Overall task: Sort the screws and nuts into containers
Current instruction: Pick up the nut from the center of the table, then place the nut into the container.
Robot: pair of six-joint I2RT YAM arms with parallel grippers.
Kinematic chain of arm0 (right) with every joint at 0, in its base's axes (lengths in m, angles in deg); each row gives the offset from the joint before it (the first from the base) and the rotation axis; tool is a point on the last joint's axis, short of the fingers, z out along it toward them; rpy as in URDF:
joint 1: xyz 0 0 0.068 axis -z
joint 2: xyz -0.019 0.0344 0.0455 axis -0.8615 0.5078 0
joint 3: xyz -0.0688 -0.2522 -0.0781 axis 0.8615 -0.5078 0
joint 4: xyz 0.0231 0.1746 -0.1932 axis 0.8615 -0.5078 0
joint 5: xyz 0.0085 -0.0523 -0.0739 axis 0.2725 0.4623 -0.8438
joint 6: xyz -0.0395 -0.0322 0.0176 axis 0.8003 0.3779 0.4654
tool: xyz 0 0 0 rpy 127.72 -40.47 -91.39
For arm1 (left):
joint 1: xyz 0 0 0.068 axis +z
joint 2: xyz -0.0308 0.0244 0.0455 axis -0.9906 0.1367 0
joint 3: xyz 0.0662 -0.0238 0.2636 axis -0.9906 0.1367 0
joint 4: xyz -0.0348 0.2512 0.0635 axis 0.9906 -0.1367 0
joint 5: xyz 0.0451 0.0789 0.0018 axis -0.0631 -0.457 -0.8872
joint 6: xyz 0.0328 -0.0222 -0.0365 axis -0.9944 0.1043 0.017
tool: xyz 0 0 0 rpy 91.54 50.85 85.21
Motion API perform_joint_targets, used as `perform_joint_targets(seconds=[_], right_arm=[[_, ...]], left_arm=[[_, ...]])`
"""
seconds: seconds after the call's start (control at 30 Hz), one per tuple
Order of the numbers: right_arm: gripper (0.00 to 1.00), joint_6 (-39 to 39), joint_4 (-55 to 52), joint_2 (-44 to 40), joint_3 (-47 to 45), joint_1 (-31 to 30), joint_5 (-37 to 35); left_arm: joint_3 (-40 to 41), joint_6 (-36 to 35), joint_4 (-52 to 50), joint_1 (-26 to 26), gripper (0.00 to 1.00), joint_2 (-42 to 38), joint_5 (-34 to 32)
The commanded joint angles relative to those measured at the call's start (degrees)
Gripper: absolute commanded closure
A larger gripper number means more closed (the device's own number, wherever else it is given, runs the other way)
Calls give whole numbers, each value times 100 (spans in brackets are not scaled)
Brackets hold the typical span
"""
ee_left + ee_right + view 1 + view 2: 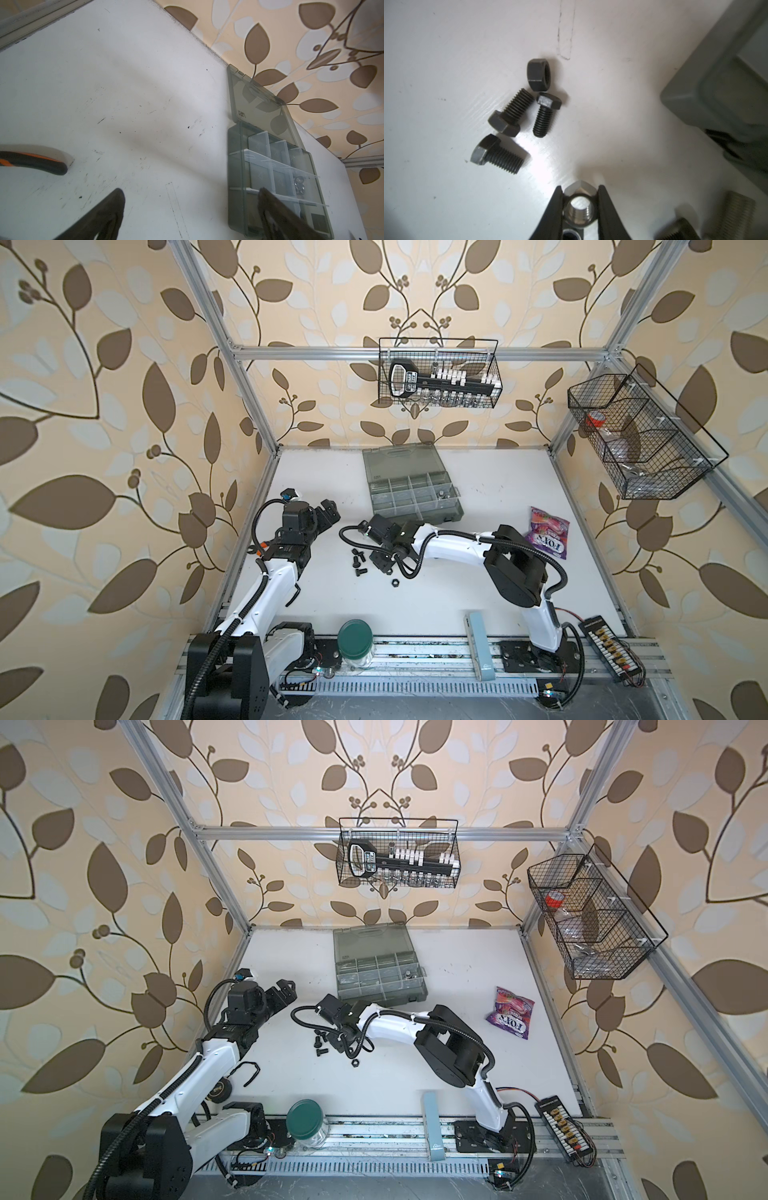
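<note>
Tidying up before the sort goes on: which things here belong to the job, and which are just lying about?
Job: black screws, black nut, silver nut in the right claw, organizer case.
Lying about: candy bag, green-lidded jar, wire baskets, blue box.

Cream wallpaper (124, 364) printed with brown and pale leaves on thin dark stems covers the three walls. A silver aluminium frame (311, 351) runs up the corners and across the back wall. A black wire basket (384, 377) hangs on the back bar, a second wire basket (648, 481) on a side rail. The white worktop (457, 593) is matt, scuffed with dark marks, under soft, even light.
</note>
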Motion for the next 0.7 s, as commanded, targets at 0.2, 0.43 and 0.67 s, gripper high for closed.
perform_joint_targets(seconds=[0.2,0.43,0.67], right_arm=[[89,-177,89,-1039,-347,863,249],[89,-206,151,-1440,-462,1971,197],[89,-299,283,-1337,-406,3134,261]], left_arm=[[-259,-20,72,49,1,-13,-31],[-250,-27,38,48,1,-63,-12],[-258,-18,37,54,1,-66,32]])
